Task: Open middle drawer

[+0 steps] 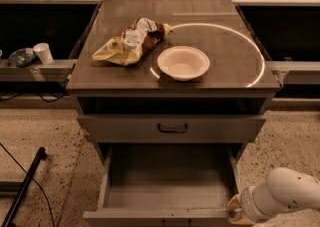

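The middle drawer [167, 181] is pulled far out of the grey cabinet, and its grey inside is empty. Its front panel [160, 218] lies at the bottom edge of the view, with the handle cut off. The drawer above it [125, 128] is closed and has a small black loop handle [172, 128]. The lowest drawer is hidden under the open one. My gripper [235, 212], on a white arm [285, 196], is at the front right corner of the open drawer, against its front panel.
On the cabinet top [225, 56] lie a white bowl [183, 62] and a crumpled chip bag [131, 41]. A white cup [43, 52] and a dark dish [20, 57] sit on a ledge at left. A black pole [22, 188] and a cable cross the floor at left.
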Robot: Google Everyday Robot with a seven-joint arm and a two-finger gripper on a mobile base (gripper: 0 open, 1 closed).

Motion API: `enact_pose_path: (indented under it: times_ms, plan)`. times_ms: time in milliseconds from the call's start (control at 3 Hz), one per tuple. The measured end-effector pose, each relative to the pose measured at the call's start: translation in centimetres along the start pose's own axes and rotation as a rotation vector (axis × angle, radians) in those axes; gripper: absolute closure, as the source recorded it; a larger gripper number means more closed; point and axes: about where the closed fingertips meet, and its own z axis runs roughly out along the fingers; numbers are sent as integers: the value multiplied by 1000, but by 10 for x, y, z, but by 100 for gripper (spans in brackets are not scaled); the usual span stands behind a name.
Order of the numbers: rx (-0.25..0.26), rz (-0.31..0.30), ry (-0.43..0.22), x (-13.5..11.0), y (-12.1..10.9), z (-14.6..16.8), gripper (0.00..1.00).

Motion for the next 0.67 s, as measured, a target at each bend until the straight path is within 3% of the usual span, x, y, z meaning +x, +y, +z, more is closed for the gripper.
enact_pose_path:
  times_ms: [667]
  plan:
    - [69, -31, -11, -23, 2, -61, 10]
